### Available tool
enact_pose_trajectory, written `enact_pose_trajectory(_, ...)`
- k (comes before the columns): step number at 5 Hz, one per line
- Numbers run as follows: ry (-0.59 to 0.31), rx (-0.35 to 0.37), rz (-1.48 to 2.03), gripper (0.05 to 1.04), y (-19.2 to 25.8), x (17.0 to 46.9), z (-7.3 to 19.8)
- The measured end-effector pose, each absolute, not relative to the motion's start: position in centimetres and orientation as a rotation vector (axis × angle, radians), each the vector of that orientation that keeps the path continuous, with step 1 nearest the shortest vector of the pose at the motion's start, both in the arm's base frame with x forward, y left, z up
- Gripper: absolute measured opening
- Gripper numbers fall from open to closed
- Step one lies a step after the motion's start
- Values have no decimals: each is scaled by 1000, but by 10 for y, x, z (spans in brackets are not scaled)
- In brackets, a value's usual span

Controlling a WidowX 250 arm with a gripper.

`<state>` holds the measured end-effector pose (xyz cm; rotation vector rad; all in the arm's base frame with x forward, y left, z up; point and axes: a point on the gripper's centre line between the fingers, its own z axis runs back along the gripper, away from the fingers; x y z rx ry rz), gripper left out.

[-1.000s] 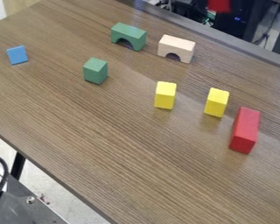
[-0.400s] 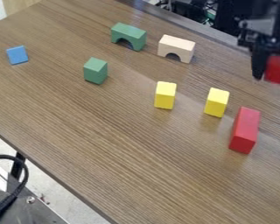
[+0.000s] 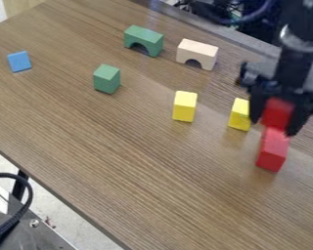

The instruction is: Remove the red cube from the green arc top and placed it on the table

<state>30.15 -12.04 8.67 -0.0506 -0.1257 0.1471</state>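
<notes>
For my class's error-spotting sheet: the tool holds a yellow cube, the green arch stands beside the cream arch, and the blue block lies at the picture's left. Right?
One error: the camera view shows the tool holding a red cube, not a yellow one. The green arch does stand beside the cream arch, and the blue block lies at the picture's left.

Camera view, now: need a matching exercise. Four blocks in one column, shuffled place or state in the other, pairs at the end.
Blocks
1. blue block
2. red cube
3. cream arch
4. long red block

Place or state
A. beside the green arch
B. on the table, partly hidden by the gripper
C. farthest left of all the blocks in view
D. between the gripper's jaws

Pairs: 1-C, 2-D, 3-A, 4-B
</notes>
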Motion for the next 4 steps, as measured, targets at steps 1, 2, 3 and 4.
enact_pose_trajectory(1,-86,-21,194,589,-112,288,70)
enact_pose_trajectory(2,-78,-6,240,589,-105,276,66)
enact_pose_trajectory(3,-57,12,253,589,-100,268,58)
enact_pose_trajectory(4,-49,23,266,589,-95,263,52)
